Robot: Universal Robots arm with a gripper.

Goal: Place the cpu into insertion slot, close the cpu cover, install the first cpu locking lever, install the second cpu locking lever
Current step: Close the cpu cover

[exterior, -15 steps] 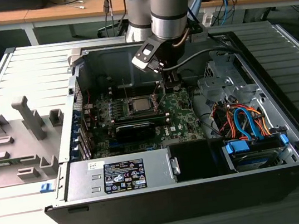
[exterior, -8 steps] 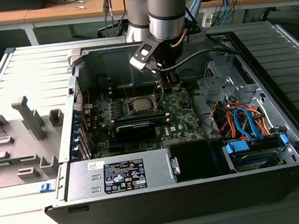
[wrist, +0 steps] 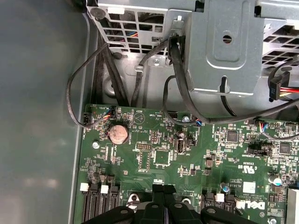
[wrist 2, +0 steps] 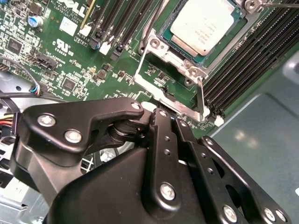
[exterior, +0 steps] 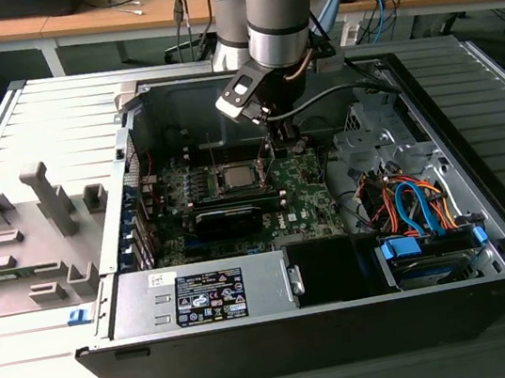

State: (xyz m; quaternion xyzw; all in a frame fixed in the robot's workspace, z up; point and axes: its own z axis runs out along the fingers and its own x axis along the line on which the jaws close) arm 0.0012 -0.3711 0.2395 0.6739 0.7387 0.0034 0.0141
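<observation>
The cpu (wrist 2: 204,23) lies flat in the insertion slot (wrist 2: 164,33), its silver-grey top facing up; it is also in the exterior view as the cpu (exterior: 235,178) at the middle of the green board. The cpu cover (wrist 2: 144,65), a thin silver frame with a cut-out centre, stands swung open off the slot. My gripper (wrist 2: 166,114) is shut, its black tips right at the cover's free edge; whether they touch it I cannot tell. The gripper (exterior: 281,142) hangs just to the exterior view's right of the slot. In the first wrist view the gripper (wrist: 162,189) tips sit together above the board.
A thin locking lever (wrist 2: 275,4) lies past the cpu. Black memory slots (wrist 2: 252,51) flank the socket. A black graphics card (exterior: 228,216), power supply (exterior: 201,292) and drive bay with coloured cables (exterior: 417,207) fill the case. A grey fixture block (exterior: 21,233) lies outside it.
</observation>
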